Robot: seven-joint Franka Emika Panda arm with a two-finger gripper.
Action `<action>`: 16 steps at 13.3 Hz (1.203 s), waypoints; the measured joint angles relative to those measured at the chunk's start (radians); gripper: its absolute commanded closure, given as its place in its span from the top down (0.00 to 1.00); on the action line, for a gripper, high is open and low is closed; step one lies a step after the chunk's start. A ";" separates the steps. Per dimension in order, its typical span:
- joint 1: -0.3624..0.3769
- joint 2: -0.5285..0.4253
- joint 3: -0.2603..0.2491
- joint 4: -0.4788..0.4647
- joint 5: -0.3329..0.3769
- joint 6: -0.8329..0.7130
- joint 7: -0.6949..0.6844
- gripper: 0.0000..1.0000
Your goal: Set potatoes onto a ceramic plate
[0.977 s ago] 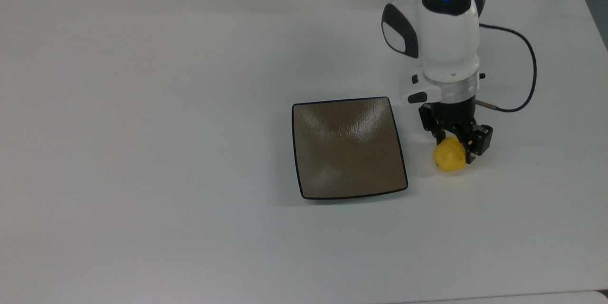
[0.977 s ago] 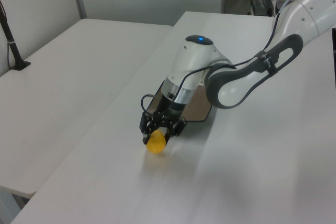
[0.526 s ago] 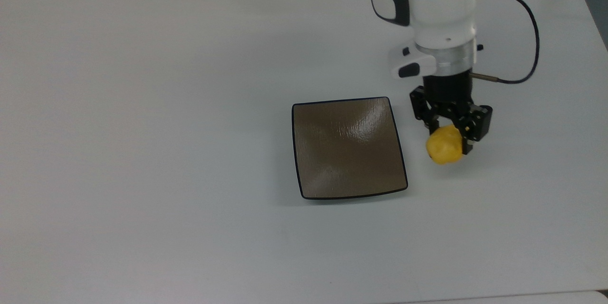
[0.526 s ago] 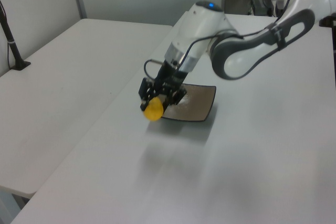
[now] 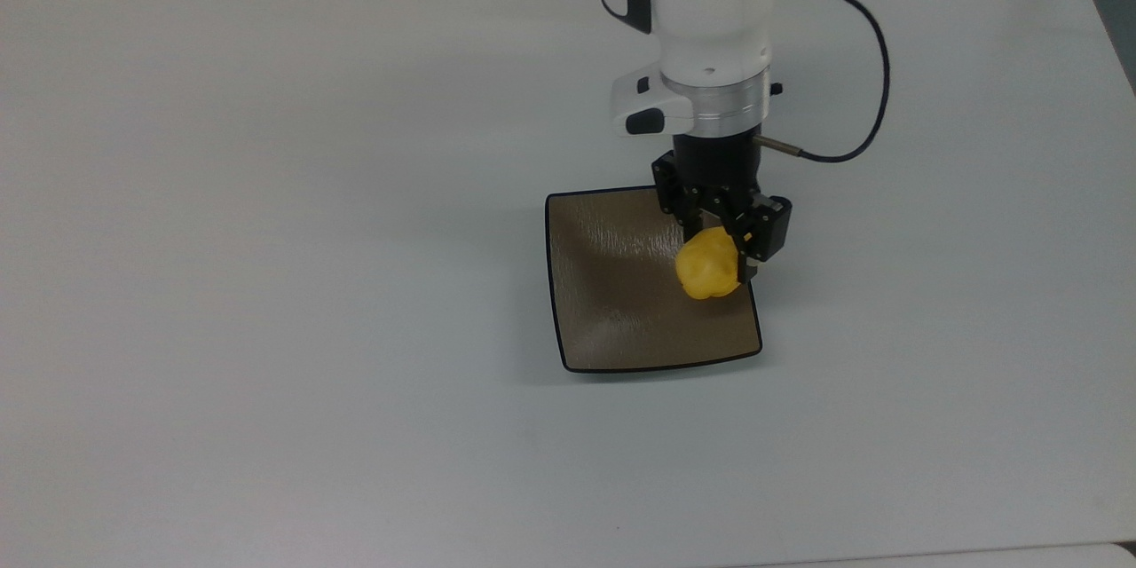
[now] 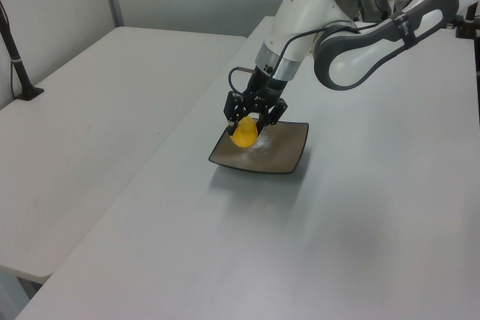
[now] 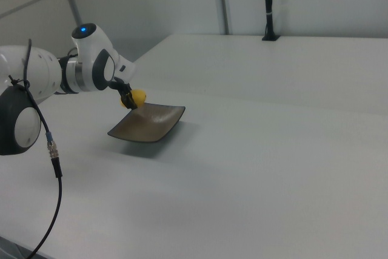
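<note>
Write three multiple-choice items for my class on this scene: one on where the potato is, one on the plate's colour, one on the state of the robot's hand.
1. Where is the potato?
A. on the bare table
B. held above the plate's edge
C. on the floor

2. What colour is the plate?
A. brown
B. blue
C. red

3. The hand is:
A. open and free
B. shut on the potato
C. resting on the table

Answers: 1 B, it hangs over the plate's rim nearest the arm. 2 A, the glossy face is brown. 3 B, its fingers clamp the potato.

The potato point(image 5: 707, 264) is bright yellow. The ceramic plate point(image 5: 621, 302) is glossy brown-taupe with a thin dark rim. The gripper point(image 5: 721, 241) is black, the arm point(image 5: 701, 9) white with grey-black panels, the table point(image 5: 266, 195) plain white.
</note>
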 measured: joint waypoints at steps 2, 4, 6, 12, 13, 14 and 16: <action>-0.009 0.000 0.000 -0.005 0.000 0.000 -0.004 1.00; -0.015 -0.002 0.000 -0.005 0.000 -0.020 -0.007 1.00; -0.024 -0.014 0.000 -0.005 0.000 -0.050 -0.039 1.00; -0.063 -0.130 0.000 -0.020 0.077 -0.423 -0.551 1.00; -0.072 -0.158 0.000 -0.031 0.088 -0.462 -0.625 1.00; -0.088 -0.199 0.000 -0.050 0.097 -0.517 -0.723 1.00; -0.114 -0.287 0.000 -0.111 0.098 -0.594 -0.870 1.00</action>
